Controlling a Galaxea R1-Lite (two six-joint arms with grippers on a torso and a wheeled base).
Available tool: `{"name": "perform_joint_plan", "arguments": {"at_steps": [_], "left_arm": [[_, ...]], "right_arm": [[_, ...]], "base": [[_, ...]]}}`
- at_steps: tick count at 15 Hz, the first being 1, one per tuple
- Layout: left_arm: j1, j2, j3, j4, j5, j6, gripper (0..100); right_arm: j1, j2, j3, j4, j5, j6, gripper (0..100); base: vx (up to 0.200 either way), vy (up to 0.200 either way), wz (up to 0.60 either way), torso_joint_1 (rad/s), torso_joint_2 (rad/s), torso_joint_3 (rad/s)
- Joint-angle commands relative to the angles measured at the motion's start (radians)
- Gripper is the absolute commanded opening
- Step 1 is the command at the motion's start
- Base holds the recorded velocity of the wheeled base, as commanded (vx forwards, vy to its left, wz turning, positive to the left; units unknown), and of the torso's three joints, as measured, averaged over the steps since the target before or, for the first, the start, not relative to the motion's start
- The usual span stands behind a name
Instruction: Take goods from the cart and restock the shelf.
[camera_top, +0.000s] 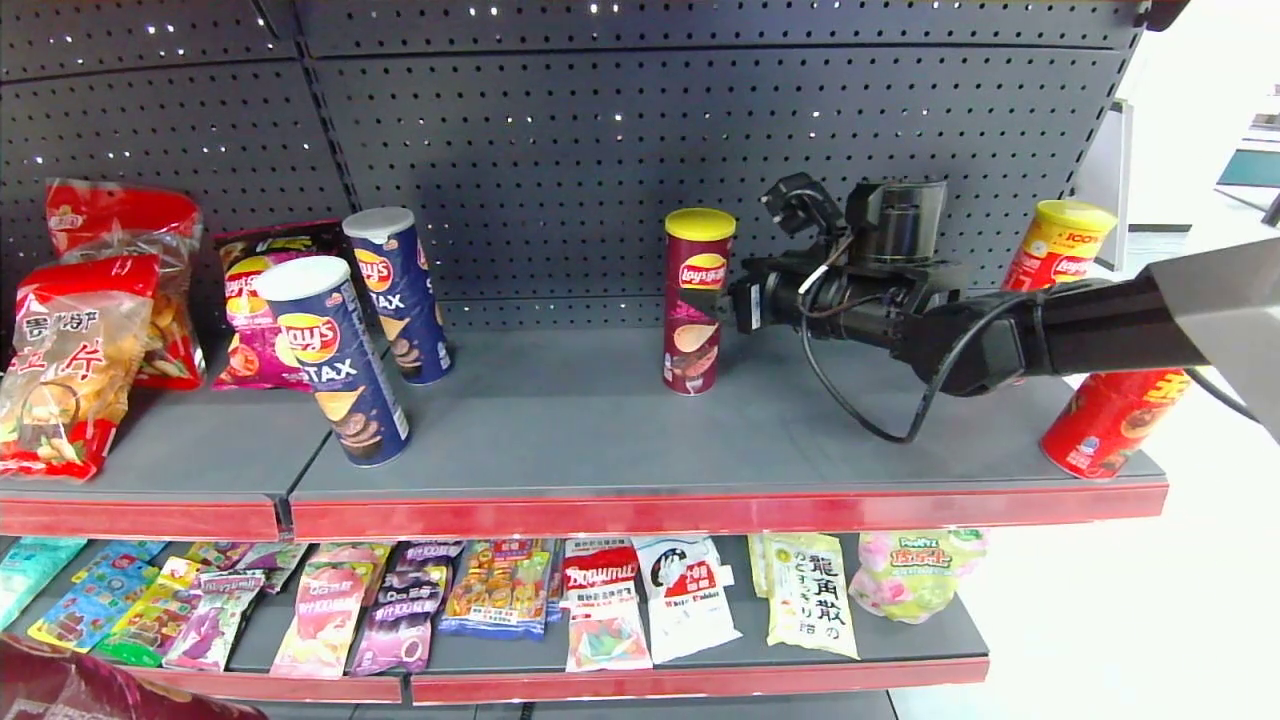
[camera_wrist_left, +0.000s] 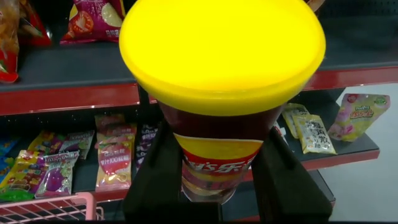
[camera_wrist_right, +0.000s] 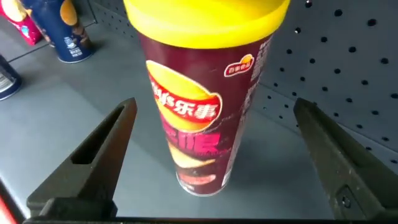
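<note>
Maroon can (camera_top: 697, 300) stands on the shelf (camera_top: 600, 430), right hand (camera_wrist_right: 216, 112) spread wide off it; left hand (camera_wrist_left: 217, 171) grips a second can (camera_wrist_left: 222, 56), not yet shelved.

A shop: a dark metal shelf (camera_top: 560, 440) with a perforated back panel (camera_top: 600, 130) and red front edges, stocked with crisp canisters (camera_top: 330, 360) and snack bags (camera_top: 70, 360); rows of sweet packets (camera_top: 600, 600) lie on the lower shelf (camera_top: 700, 684).
</note>
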Motion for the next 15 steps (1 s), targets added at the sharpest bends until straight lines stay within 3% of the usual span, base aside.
{"name": "perform_joint_plan", "arguments": {"at_steps": [1, 8, 9, 15], "left_arm": [[0.0, 0.002, 0.0, 0.0, 0.0, -0.001, 0], [0.0, -0.005, 0.002, 0.0, 0.0, -0.001, 0], [0.0, -0.005, 0.002, 0.001, 0.0, -0.001, 0], [0.0, -0.009, 0.014, 0.003, 0.001, -0.001, 0]], "right_arm": [[0.006, 0.025, -0.026, 0.001, 0.001, 0.0, 100], [0.034, 0.097, -0.142, 0.011, 0.0, 0.001, 100], [0.037, 0.103, -0.147, 0.011, -0.002, 0.001, 0], [0.069, 0.106, -0.184, 0.011, -0.045, 0.0, 0]], "base": [[0.0, 0.0, 0.0, 0.0, 0.0, 0.0], [0.0, 0.0, 0.0, 0.0, 0.0, 0.0], [0.0, 0.0, 0.0, 0.0, 0.0, 0.0], [0.0, 0.0, 0.0, 0.0, 0.0, 0.0]]}}
